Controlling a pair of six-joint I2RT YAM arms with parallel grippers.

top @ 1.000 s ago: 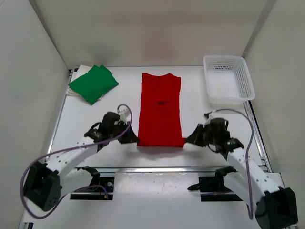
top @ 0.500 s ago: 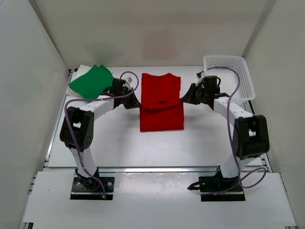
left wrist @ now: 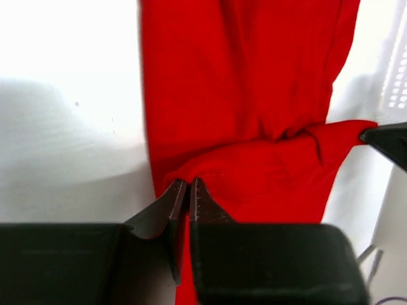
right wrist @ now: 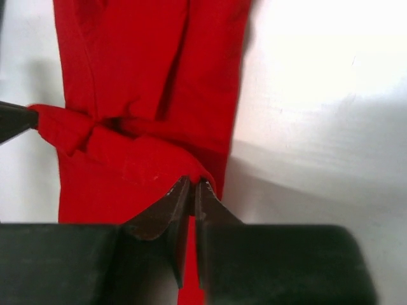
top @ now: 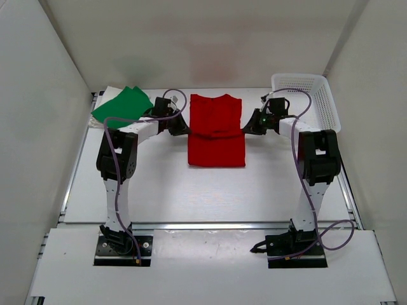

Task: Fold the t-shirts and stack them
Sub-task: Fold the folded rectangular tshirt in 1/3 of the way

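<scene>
Red t-shirt (top: 216, 143), side edges pinched, white table (top: 159, 187) around

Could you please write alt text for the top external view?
A red t-shirt lies half-folded on the white table, the robot's left tool and right tool pinching its side edges. A green t-shirt lies far left, a white basket far right.
</scene>
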